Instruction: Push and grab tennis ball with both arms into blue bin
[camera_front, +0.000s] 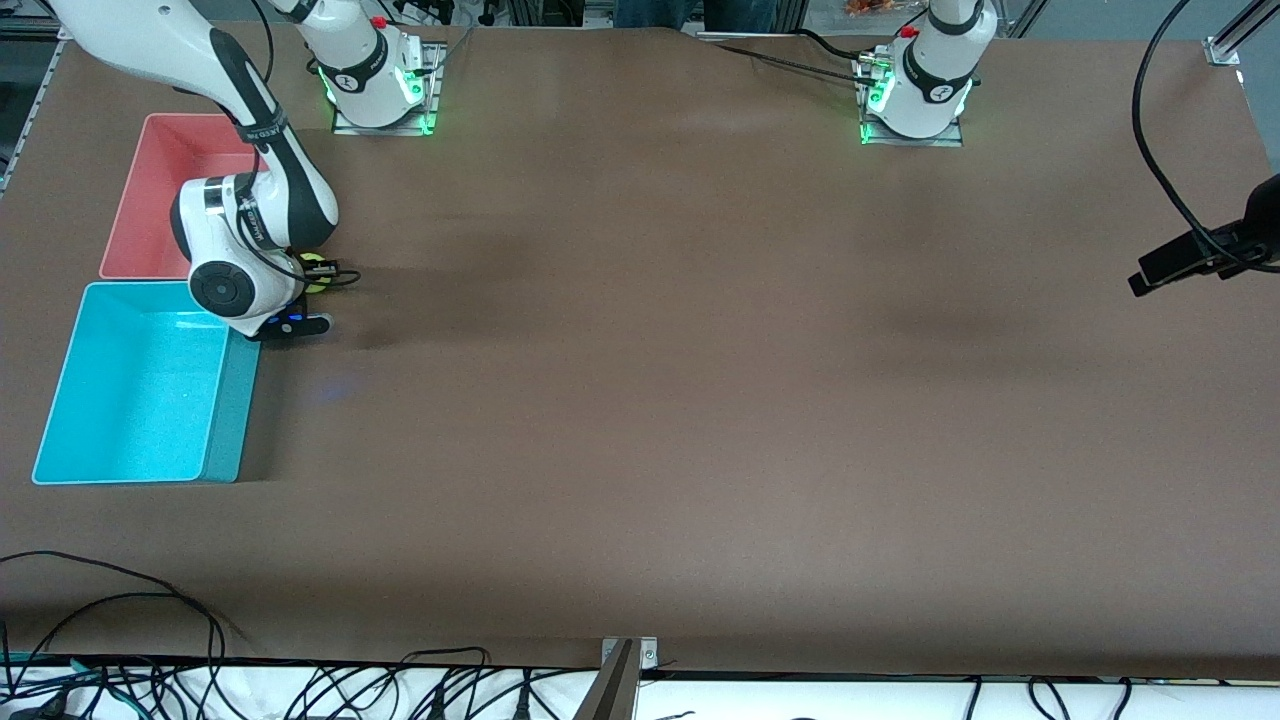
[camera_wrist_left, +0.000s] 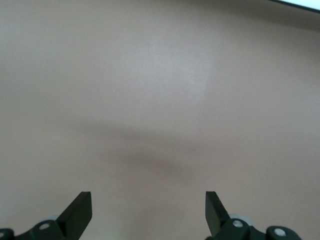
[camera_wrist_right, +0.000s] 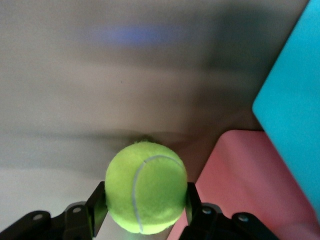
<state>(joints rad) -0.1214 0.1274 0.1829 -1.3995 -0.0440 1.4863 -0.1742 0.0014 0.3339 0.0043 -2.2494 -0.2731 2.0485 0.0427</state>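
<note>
- Currently the right gripper (camera_wrist_right: 145, 210) has its jaws clamped on the tennis ball (camera_wrist_right: 146, 187); the right wrist view shows one black finger pressed against each side of the ball
- Front view: the tennis ball (camera_front: 316, 271) shows only as a yellow-green sliver past the right arm's wrist, low over the brown desk (camera_front: 700, 400), just beside the corner where the two bins meet; whether it touches the desk I cannot tell
- Right arm (camera_front: 250, 215) reaches from its base at the desk's top edge down over the pink-red bin (camera_front: 150, 190), its wrist overlapping the upper corner of the blue bin (camera_front: 135, 385)
- Blue bin sits at the right arm's end of the desk, nearer to the front camera than the pink-red bin and touching or almost touching it; nothing lies in either bin
- Left gripper (camera_wrist_left: 148, 212): jaws spread wide with nothing between them, over bare desk
- Front view: left gripper (camera_front: 1165, 268) hangs over the desk's edge at the left arm's end, well apart from the ball and both bins; left arm waits
- Cables (camera_front: 200, 680) lie along the desk's edge nearest the front camera
</note>
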